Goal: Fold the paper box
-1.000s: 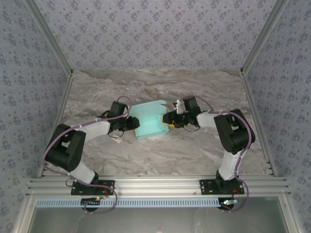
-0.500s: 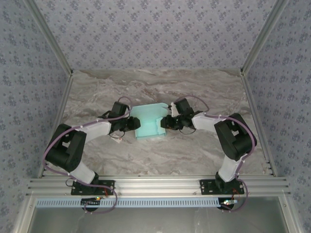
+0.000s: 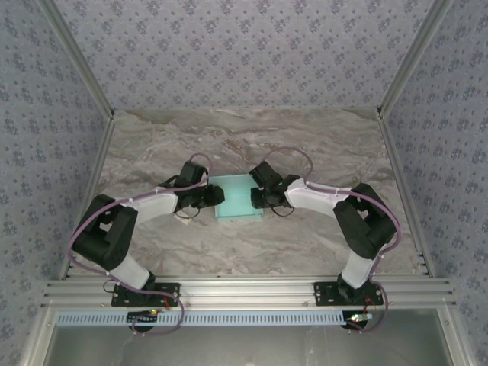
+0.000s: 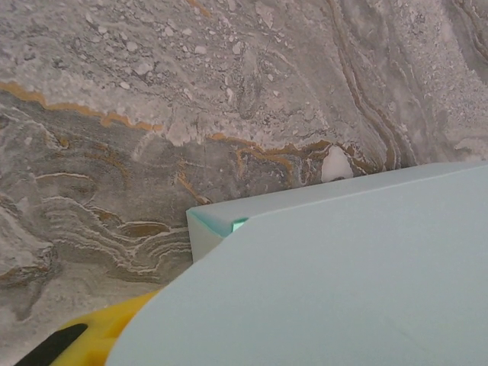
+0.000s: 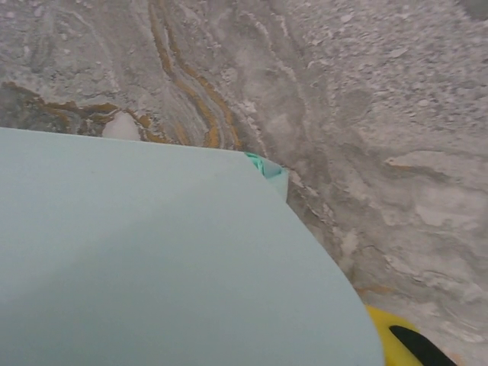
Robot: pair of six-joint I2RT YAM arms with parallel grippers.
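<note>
From above, we see the paper box [image 3: 238, 200] lying on the marble table [image 3: 252, 141], a little toward 6 o'clock from the table's middle. It reads as a pale turquoise rectangle with a flat top panel.

The left gripper [image 3: 216, 196] meets the box at its 9 o'clock edge. The right gripper [image 3: 258, 197] comes in from 3 o'clock and sits over that edge. The two arms bend inward from their bases on the aluminium rail [image 3: 244, 290] at 6 o'clock.

In the left wrist view, the pale card spreads from 3 o'clock round to 6 o'clock. A folded corner shows near the centre, with a sliver of darker turquoise in the seam. One yellow finger pad [image 4: 99, 335] peeks out from under the card at 7 o'clock, touching it or very close to it.

In the right wrist view, the card covers the frame from 9 o'clock down to 6 o'clock, and its corner stands at about 1 o'clock of centre. A yellow finger pad [image 5: 396, 332] shows just beyond the card's edge at 5 o'clock.

With the card hiding most of each claw, we cannot tell how wide either one stands. Each may be pinching a flap, but the views leave that unsettled.
</note>
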